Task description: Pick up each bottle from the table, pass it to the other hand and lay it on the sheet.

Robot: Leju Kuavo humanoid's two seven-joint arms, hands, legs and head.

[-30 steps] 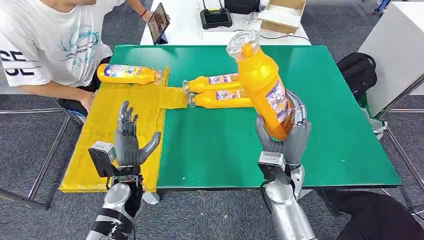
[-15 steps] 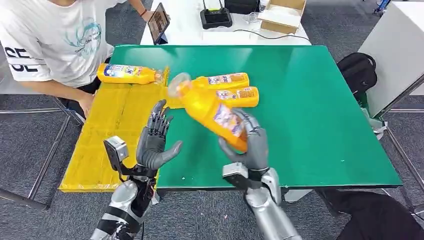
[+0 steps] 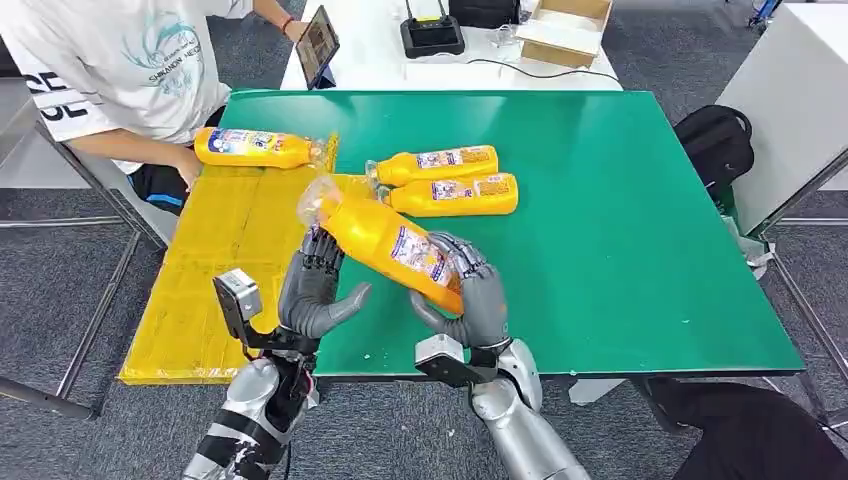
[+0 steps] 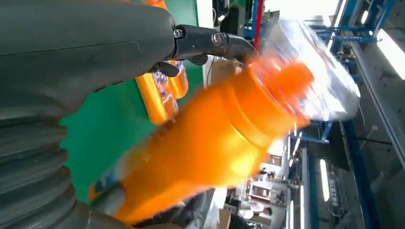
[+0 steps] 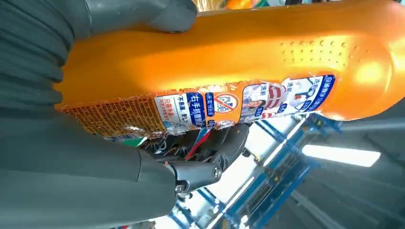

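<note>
Head view: the held bottle [image 3: 385, 243] is being gripped at its base end by the right hand [image 3: 470, 295], above the near part of the green worktop [image 3: 620, 230]. The bottle is being carried tilted, with its clear cap end [image 3: 318, 196] raised toward the yellow sheet [image 3: 215, 265]. The fingers [image 3: 462, 262] of the right hand are being kept wrapped around the lower body of the bottle, as is also shown in the right wrist view [image 5: 229, 62].

The left hand [image 3: 312, 290] is being held just beside the bottle, palm turned toward it, with the fingers [image 3: 320, 252] spread wide and upright; whether they are touching the bottle cannot be told. In the left wrist view the bottle [image 4: 215, 138] is being seen blurred, close to the palm.

One bottle on the sheet [image 3: 255, 148] is lying at the sheet's far end. Two more bottles [image 3: 445, 180] are lying side by side on the worktop, caps toward the sheet. A person [image 3: 120, 70] is being seated at the far left corner.
</note>
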